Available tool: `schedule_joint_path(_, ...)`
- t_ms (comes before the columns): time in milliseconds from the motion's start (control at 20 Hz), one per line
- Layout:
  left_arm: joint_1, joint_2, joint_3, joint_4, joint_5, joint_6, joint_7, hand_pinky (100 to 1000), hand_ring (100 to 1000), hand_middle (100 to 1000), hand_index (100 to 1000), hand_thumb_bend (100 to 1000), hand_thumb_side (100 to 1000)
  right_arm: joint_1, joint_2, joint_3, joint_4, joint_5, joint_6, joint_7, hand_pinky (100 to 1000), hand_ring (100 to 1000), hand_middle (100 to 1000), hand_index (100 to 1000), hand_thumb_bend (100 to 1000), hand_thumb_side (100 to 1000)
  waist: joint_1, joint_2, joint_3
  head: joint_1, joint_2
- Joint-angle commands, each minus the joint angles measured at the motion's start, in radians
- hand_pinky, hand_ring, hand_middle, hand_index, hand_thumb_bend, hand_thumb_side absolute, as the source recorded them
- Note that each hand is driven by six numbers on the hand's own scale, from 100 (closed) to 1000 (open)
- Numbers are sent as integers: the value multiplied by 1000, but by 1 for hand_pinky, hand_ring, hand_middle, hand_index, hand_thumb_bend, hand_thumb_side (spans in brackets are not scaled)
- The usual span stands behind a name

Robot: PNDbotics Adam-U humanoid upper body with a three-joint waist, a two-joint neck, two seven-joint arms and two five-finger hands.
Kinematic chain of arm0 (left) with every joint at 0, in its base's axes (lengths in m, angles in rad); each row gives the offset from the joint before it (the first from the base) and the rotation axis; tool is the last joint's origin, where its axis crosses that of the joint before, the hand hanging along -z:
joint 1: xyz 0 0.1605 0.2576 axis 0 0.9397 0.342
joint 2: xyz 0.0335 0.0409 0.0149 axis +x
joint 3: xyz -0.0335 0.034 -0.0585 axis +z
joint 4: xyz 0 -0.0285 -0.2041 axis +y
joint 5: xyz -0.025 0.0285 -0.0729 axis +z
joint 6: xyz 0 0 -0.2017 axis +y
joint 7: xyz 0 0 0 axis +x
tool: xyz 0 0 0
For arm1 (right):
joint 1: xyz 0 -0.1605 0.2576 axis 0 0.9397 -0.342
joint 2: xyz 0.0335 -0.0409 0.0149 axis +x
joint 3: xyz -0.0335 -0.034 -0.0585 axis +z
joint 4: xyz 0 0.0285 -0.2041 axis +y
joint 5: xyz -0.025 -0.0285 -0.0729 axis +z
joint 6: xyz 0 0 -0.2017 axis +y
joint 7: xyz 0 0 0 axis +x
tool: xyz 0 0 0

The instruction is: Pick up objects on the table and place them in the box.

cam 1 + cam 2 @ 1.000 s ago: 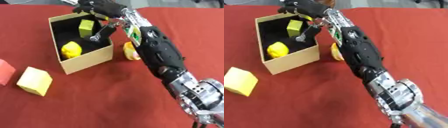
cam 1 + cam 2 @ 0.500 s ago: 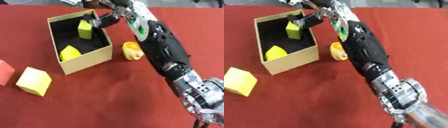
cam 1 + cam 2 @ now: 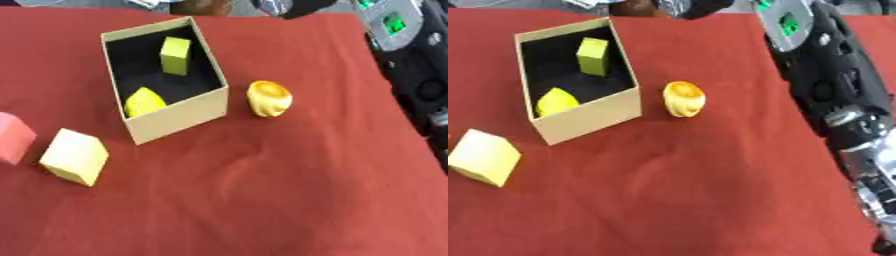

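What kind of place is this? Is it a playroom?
Probably a robot practice table, not a playroom: a red cloth, a cardboard box holding yellow blocks, and a robot arm off to the right.

Right arm (image 3: 833, 95) black with silver joints, running up the right edge, its hand out of view

open box (image 3: 175, 117), two yellow pieces inside

On the red worktop (image 3: 710, 190) we list an open tan box (image 3: 588, 117) holding a green block (image 3: 591, 56) and a yellow piece (image 3: 555, 101). Just beside its right wall we note an orange ridged object (image 3: 683, 98); a pale yellow cube (image 3: 483, 156) sits lower left, the black right arm (image 3: 824, 75) along the right edge.
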Motion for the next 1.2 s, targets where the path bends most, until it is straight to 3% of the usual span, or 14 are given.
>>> schedule_joint_path(50,-7,31,12,-16,-6,1,6,649,686,707,810,146,694,35,-92,7,-72,-57,2,45,903,1000,731,910,127,504,4,-26,-2,10,6)
schedule_joint_path(500,-8,32,10,-16,-7,3,4,649,687,711,810,141,697,176,-161,32,-148,-144,-35,152,933,1000,722,914,108,561,9,-20,5,24,8)
schedule_joint_path(900,-8,32,8,-16,-7,7,0,649,688,712,810,139,699,184,-171,29,-115,-311,-56,326,971,1000,697,912,126,481,9,-23,3,29,27)
schedule_joint_path(1200,-6,31,8,-16,-6,8,-2,649,688,713,810,136,700,183,-168,25,-98,-385,-41,449,983,1000,710,916,155,487,9,-25,3,27,42)
